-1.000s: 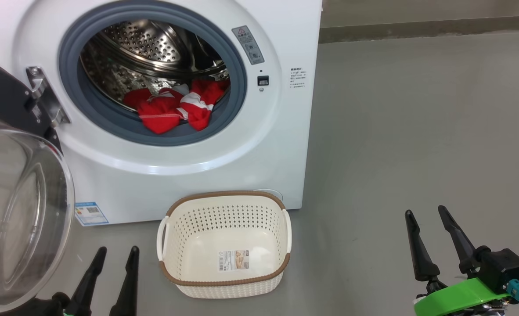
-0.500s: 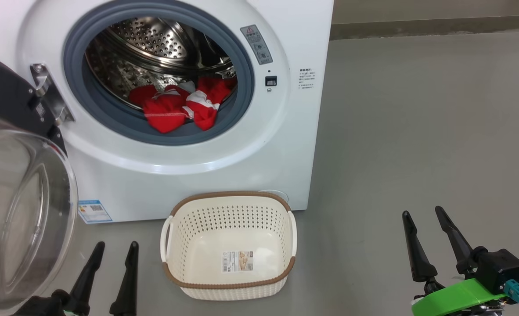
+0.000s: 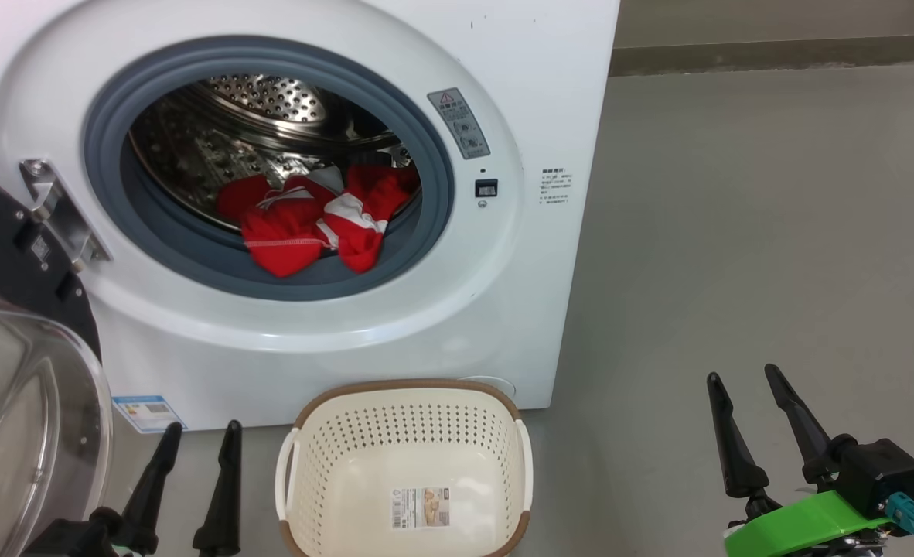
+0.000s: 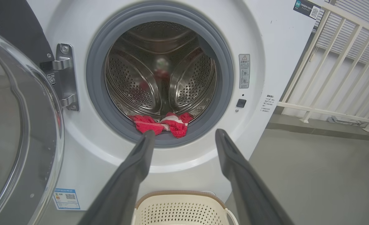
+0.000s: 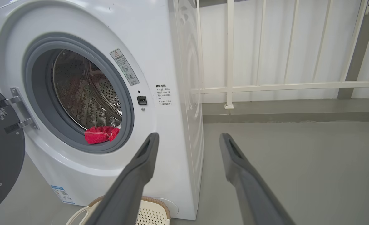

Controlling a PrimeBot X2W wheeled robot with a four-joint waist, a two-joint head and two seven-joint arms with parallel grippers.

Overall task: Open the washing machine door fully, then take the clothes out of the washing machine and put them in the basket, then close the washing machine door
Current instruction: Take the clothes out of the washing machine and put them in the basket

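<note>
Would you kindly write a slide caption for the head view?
Washing machine door open, red clothes at the drum mouth, empty basket in front; left hand and right hand open.

washing machine (image 3: 503,309): top and left side cut off by the head view's edges.
washing machine door (image 3: 32,433): left of the washing machine, mostly past the picture's edge.
basket (image 3: 403,384): before the washing machine, near end cut off.
clothes (image 3: 310,224): inside the washing machine, garment count unclear.
blue label sticker (image 3: 148,412): low on the washing machine, print unreadable.
</note>
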